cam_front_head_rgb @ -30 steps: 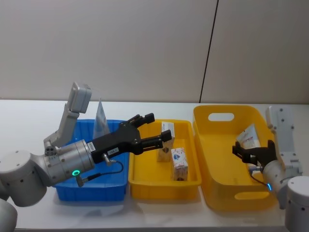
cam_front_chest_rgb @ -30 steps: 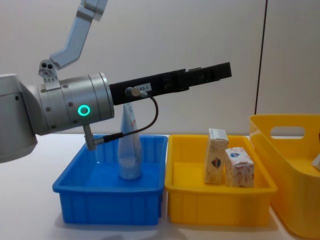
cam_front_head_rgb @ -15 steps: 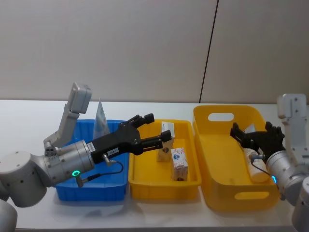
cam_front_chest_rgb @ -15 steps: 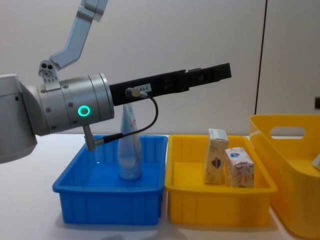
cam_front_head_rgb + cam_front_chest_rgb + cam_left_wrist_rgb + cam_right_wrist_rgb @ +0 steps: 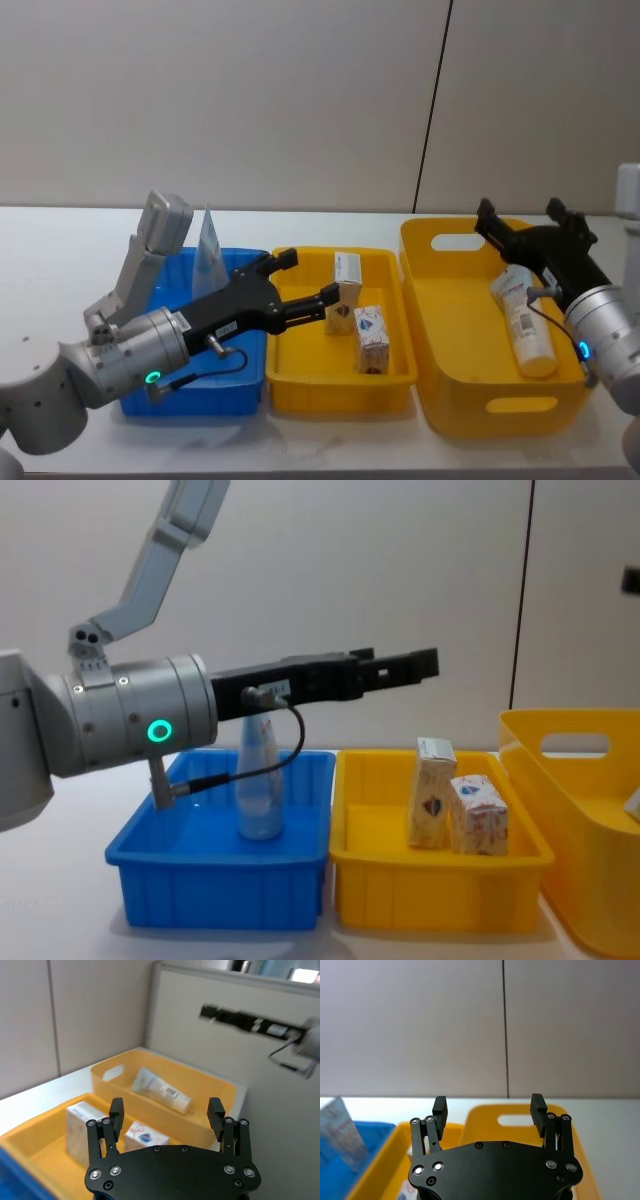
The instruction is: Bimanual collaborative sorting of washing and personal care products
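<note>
Cartons, two of them, stand in the small yellow bin [image 5: 340,390], just ahead of your left pincer [image 5: 308,276] and lower than it. The taller carton [image 5: 346,290] is nearest its fingertips, and the shorter carton [image 5: 371,338] stands just beside that one, farther to the pincer's right. In the chest view you can see clear air between the pincer and the top of the taller carton.

Your left pincer is spread wide and holds nothing. It reaches out roughly level, above the edge where the blue bin [image 5: 235,400] meets the small yellow bin.

Behind it and to its left, one pale-blue pouch [image 5: 208,245] stands upright in the blue bin, apart from the fingers.

Your right pincer [image 5: 520,212] is also spread wide and empty. It hangs above the far end of the large yellow bin [image 5: 450,350]. Below it, back toward its wrist, a second pouch [image 5: 522,318] lies flat on the floor of that bin, and the fingers do not touch it.

All three bins sit side by side on the white table [image 5: 60,240].
</note>
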Tool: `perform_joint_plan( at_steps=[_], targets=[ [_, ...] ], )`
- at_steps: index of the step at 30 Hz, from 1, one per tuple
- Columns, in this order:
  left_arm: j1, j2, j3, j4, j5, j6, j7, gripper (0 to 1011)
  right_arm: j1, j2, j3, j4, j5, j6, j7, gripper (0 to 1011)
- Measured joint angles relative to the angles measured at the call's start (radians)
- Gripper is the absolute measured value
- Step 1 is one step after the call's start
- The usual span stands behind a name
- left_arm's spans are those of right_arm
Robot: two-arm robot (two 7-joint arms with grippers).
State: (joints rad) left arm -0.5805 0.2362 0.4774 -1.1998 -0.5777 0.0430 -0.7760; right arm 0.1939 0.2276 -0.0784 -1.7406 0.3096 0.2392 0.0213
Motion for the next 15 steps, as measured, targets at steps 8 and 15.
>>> perform_joint_plan(
  at_steps=[8, 15],
  targets=[
    [0.050, 0.021, -0.004, -0.062, 0.055, -0.005, 0.111, 1001, -0.013, 0.005, -0.005, -0.006, 0.004, -0.016, 0.009, 1003],
    [0.090, 0.039, -0.007, -0.112, 0.099, -0.008, 0.200, 1001, -0.060, 0.031, -0.041, -0.011, -0.002, -0.062, 0.018, 1003]
  ],
)
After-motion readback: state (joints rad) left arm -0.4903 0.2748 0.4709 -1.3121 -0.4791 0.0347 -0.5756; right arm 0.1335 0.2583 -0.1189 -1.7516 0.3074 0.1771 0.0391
